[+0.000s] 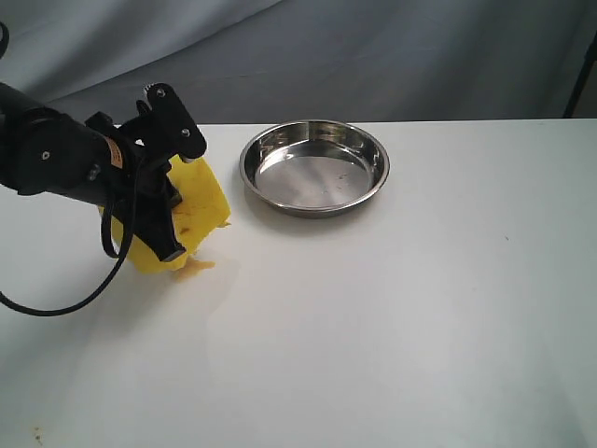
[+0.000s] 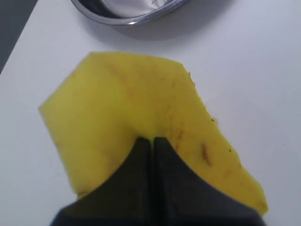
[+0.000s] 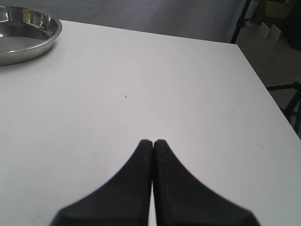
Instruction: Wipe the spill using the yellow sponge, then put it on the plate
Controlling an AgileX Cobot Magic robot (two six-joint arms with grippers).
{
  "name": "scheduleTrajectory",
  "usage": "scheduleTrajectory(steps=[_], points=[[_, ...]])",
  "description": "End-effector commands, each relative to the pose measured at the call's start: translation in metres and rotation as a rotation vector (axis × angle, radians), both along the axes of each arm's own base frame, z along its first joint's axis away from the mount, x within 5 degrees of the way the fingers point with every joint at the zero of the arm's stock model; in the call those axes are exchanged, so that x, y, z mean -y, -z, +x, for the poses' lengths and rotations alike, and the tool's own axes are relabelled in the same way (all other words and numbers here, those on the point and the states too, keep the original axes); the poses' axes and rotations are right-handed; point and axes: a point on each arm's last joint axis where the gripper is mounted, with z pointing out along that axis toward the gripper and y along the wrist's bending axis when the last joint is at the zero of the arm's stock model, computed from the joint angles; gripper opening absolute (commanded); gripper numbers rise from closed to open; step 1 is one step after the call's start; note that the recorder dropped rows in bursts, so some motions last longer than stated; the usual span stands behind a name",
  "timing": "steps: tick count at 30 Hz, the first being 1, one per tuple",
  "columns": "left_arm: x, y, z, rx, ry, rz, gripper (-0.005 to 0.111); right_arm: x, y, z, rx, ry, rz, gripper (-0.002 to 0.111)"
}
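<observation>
The yellow sponge (image 1: 198, 207) (image 2: 127, 99) is held tilted above the white table, left of the plate (image 1: 315, 177) (image 2: 126, 20). My left gripper (image 1: 173, 245) (image 2: 153, 140) is shut on the sponge, and the foam is pinched in deeply between the fingertips. A small orange-yellow patch of the spill (image 1: 199, 269) shows on the table at the sponge's lower edge; the sponge hides it in the left wrist view. Faint brown streaks mark the sponge's face. The plate (image 3: 33, 40) holds nothing. My right gripper (image 3: 153, 141) is shut on nothing above bare table, outside the exterior view.
The white table (image 1: 392, 327) extends right and forward of the plate. A black cable (image 1: 89, 299) loops from the left arm above the table. A dark backdrop hangs behind the table, and a stand leg (image 1: 580, 84) shows at the far right.
</observation>
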Motion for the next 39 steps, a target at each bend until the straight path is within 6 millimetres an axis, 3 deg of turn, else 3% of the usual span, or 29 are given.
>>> scheduleTrajectory(steps=[1, 11, 23, 35, 39], points=[[0.004, 0.010, 0.004, -0.002, 0.009, 0.000, 0.000, 0.000, 0.001, 0.000, 0.002, 0.005, 0.008, 0.000], [0.009, 0.053, 0.012, -0.080, 0.013, 0.030, 0.000, 0.000, 0.001, 0.000, 0.001, 0.004, 0.005, 0.000], [0.011, 0.063, 0.018, -0.054, 0.018, 0.009, 0.000, 0.000, 0.001, 0.000, 0.001, 0.005, 0.007, 0.000], [-0.037, 0.063, 0.036, -0.067, -0.172, -0.029, 0.000, 0.000, 0.001, 0.000, 0.001, 0.005, 0.007, 0.000], [-0.039, 0.063, 0.037, -0.063, -0.191, -0.048, 0.000, 0.000, 0.001, 0.000, 0.001, 0.004, 0.005, 0.000]])
